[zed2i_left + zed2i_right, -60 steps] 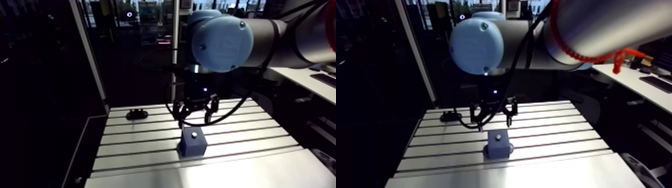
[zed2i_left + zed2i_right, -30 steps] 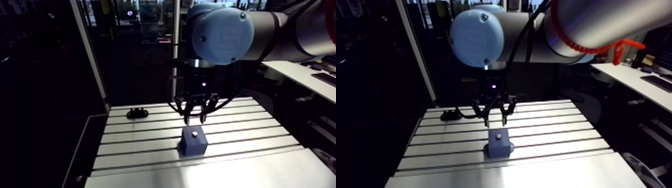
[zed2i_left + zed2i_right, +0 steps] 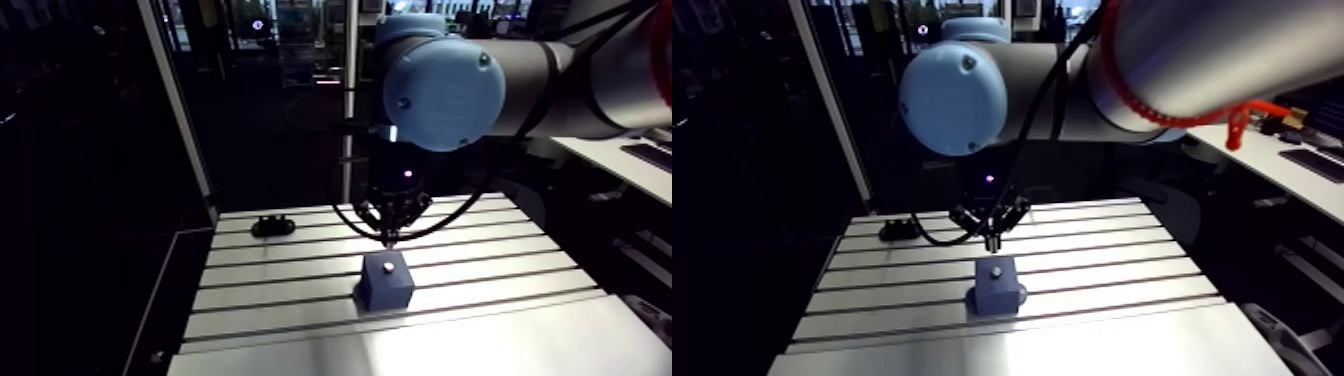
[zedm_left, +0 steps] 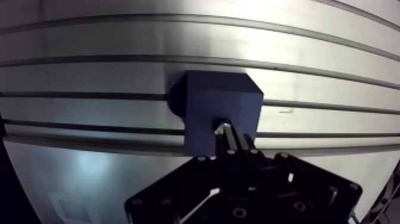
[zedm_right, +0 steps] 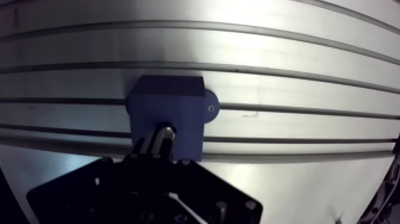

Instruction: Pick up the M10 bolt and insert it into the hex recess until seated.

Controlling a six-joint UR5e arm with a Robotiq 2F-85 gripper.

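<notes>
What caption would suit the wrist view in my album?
Closed fingers over a blue block on the slotted table, a silver bolt head in its top.

A small silvery bolt (image 3: pixel 387 267) sits in the middle of the top face of a dark blue block (image 3: pixel 386 290), only its head showing. The block stands upright on the slotted worktop (image 3: pixel 480 275), with a round lug (image 5: pixel 209 108) at its base.
</notes>
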